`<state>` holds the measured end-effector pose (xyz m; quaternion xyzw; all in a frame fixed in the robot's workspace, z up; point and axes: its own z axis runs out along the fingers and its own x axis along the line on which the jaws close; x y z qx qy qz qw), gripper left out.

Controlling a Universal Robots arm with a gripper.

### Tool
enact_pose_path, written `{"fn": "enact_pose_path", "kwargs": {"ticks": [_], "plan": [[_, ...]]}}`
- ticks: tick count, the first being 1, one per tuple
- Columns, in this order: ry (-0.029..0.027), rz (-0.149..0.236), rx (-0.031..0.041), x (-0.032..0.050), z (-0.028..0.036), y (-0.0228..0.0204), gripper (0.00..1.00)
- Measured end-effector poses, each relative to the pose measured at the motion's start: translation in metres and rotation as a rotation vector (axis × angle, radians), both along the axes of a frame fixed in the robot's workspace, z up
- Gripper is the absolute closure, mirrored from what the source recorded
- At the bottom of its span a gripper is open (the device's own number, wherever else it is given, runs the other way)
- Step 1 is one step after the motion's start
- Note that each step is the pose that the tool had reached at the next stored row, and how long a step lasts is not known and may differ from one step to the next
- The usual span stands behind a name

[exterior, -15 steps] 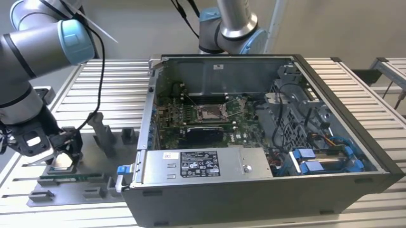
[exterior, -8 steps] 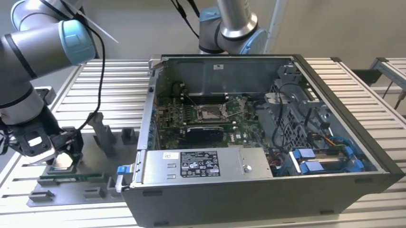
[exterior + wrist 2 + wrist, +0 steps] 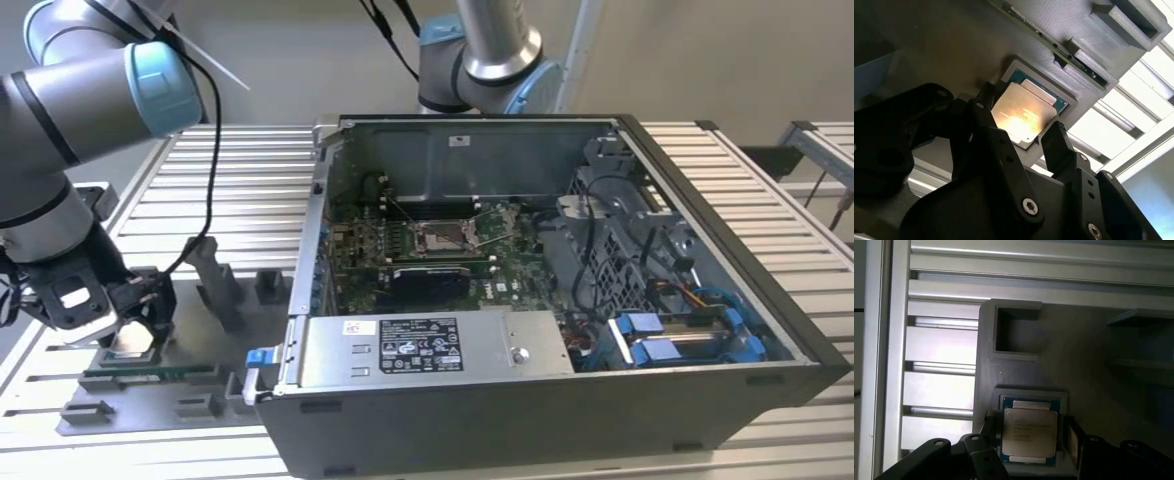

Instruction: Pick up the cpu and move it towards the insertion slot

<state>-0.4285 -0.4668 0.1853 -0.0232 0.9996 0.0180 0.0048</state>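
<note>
While tool (image 3: pixel 1030 436) flanks cpu (image 3: pixel 1030 429), jaws spread

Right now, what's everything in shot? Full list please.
table: 1, silver slatted aluminium, under everything
computer case: 1, dark grey, open-topped, exterior view's right
circuit board: 1, green, on the case floor
socket: 1, silver frame, middle of the board
power supply: 1, silver, at the case's near edge
drive brackets: several, blue, beside the power supply
holder tray: 1, grey, exterior view's left of the case
processor chip: 1, silver top, seated in a tray pocket
memory stick: 1, green, along the tray's near edge
gripper: 1, black, astride the chip
arm: 1, silver with blue caps, exterior view's left
rear arm: 1, same colours, behind the case
</note>
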Motion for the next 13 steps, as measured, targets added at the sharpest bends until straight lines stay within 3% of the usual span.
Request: {"fn": "enact_pose_path", "kwargs": {"ticks": [5,6,13], "plan": [[0.0,0.0,0.0001,0.0,0.0,0.0,0.0],[0.0,0.0,0.0001,0.0,0.0,0.0,1.0],[0.0001,0.0,0.0001,0.0,0.0001,0.0,1.0]]}}
